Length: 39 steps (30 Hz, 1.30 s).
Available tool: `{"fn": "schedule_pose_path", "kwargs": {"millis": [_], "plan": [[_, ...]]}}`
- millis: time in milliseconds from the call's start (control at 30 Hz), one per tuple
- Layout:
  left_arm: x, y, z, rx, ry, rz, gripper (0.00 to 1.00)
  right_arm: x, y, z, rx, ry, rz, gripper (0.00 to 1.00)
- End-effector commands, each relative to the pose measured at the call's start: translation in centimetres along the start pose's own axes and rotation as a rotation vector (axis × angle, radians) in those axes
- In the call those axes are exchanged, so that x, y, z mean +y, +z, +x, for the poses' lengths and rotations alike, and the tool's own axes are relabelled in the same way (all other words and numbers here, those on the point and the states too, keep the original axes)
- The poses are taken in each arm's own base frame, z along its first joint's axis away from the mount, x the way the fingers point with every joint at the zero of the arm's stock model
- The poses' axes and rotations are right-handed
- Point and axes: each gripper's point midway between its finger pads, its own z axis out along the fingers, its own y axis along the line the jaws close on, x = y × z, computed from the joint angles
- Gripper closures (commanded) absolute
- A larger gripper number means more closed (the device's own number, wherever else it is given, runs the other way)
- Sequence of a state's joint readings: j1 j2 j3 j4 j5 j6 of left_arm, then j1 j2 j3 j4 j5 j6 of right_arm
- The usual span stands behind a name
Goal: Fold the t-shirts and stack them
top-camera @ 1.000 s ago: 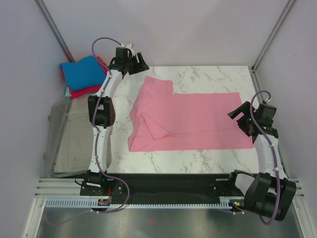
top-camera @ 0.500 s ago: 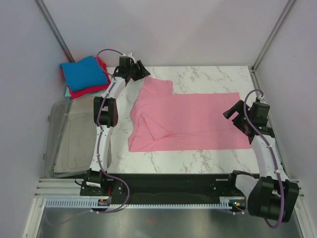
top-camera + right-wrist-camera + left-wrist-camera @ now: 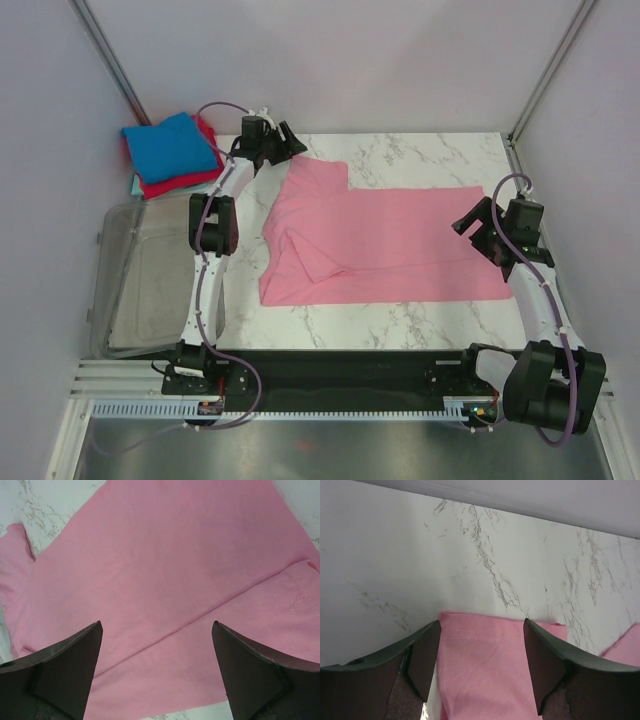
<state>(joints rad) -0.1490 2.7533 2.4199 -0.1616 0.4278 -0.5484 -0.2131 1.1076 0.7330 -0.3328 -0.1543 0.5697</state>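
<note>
A pink t-shirt lies partly folded on the marble table, its sleeve end at the far left. My left gripper is open and empty just above that sleeve end; in the left wrist view the hemmed pink sleeve lies between my open fingers. My right gripper is open and empty over the shirt's right edge; the right wrist view shows pink cloth with a fold line between my spread fingers. A stack of folded shirts, blue on top, sits at the far left.
A clear plastic bin stands left of the table, beside the left arm. Grey walls close in the back and both sides. The table's right edge runs close to my right gripper.
My left gripper has moved right and down toward the pink sleeve end. My right gripper has moved slightly left over the shirt's right edge. The shirt has not moved.
</note>
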Motion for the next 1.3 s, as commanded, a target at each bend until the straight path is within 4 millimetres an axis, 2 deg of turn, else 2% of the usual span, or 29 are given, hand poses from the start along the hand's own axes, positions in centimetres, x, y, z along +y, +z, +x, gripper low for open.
{"fn": "schedule_pose_path", "kwargs": {"millis": [0,100,200,400,433,467,500,533,567,600,667,700,733,767,800,867,967,1067,1133,1167,1200,1267], "plan": [[-0.3,-1.5,-2.1,-0.063,0.049,-0.061,0.24,1.2,-0.6,-2.3,-0.071,-0.037,-0.021,0.02],[0.1,-1.6,-2.6,-0.076,0.042,-0.091,0.23,1.3,-0.4,-2.2,-0.061,-0.033,-0.025,0.02],[0.9,-1.1,-0.7,-0.021,-0.011,-0.101,0.23,1.4,-0.2,-2.1,-0.053,-0.031,-0.033,0.02],[2.0,-1.6,1.4,0.048,-0.072,-0.165,0.24,1.6,-0.5,-2.2,-0.055,-0.045,-0.044,0.02],[1.9,-1.7,1.5,0.052,-0.054,-0.179,0.24,1.6,-0.6,-2.2,-0.055,-0.045,-0.043,0.02],[2.0,-1.8,2.4,0.066,-0.036,-0.202,0.24,1.6,-0.6,-2.2,-0.056,-0.044,-0.045,0.02],[0.8,-2.5,1.2,0.04,0.021,-0.203,0.23,1.8,-0.8,-2.2,-0.058,-0.045,-0.052,0.02],[1.1,-2.9,0.7,0.012,0.057,-0.257,0.23,2.0,-0.8,-2.2,-0.058,-0.046,-0.059,0.02],[0.8,-2.9,1.3,0.011,0.11,-0.283,0.22,2.0,-0.9,-2.2,-0.055,-0.044,-0.063,0.02],[0.1,-3.7,-0.1,-0.035,0.135,-0.312,0.2,2.1,-1.0,-2.2,-0.056,-0.045,-0.067,0.02],[-0.4,-3.7,-0.3,-0.045,0.167,-0.324,0.2,2.3,-1.0,-2.3,-0.057,-0.044,-0.074,0.02],[-0.2,-3.9,0.2,-0.015,0.168,-0.349,0.2,2.3,-1.0,-2.3,-0.056,-0.044,-0.076,0.02],[0.8,-3.2,1.6,0.028,0.167,-0.36,0.2,2.4,-1.0,-2.2,-0.053,-0.043,-0.078,0.02],[-0.7,-3.0,0.2,0.012,0.199,-0.338,0.2,2.4,-1.0,-2.2,-0.052,-0.044,-0.079,0.02],[-0.2,-3.2,1.8,0.082,0.203,-0.362,0.2,2.5,-1.1,-2.2,-0.052,-0.047,-0.086,0.02],[-0.6,-2.5,3.4,0.125,0.272,-0.369,0.2,2.5,-1.1,-2.1,-0.05,-0.05,-0.088,0.02],[-0.5,-2.7,4.2,0.136,0.327,-0.436,0.19,2.5,-1.1,-1.9,-0.041,-0.051,-0.093,0.02],[-0.2,-2.7,4.1,0.14,0.352,-0.458,0.18,2.6,-1.3,-1.6,-0.033,-0.056,-0.101,0.02],[0.7,-3.3,3.9,0.145,0.377,-0.519,0.17,2.7,-1.5,-1.7,-0.036,-0.059,-0.104,0.02],[1.2,-3.6,3.6,0.133,0.393,-0.561,0.15,2.8,-1.5,-1.7,-0.037,-0.061,-0.107,0.02],[1.9,-4.5,2.4,0.092,0.417,-0.646,0.11,2.8,-1.5,-1.7,-0.036,-0.063,-0.109,0.02],[2.3,-4.8,1.5,0.056,0.456,-0.694,0.06,2.9,-1.5,-1.8,-0.032,-0.071,-0.112,0.02]]}}
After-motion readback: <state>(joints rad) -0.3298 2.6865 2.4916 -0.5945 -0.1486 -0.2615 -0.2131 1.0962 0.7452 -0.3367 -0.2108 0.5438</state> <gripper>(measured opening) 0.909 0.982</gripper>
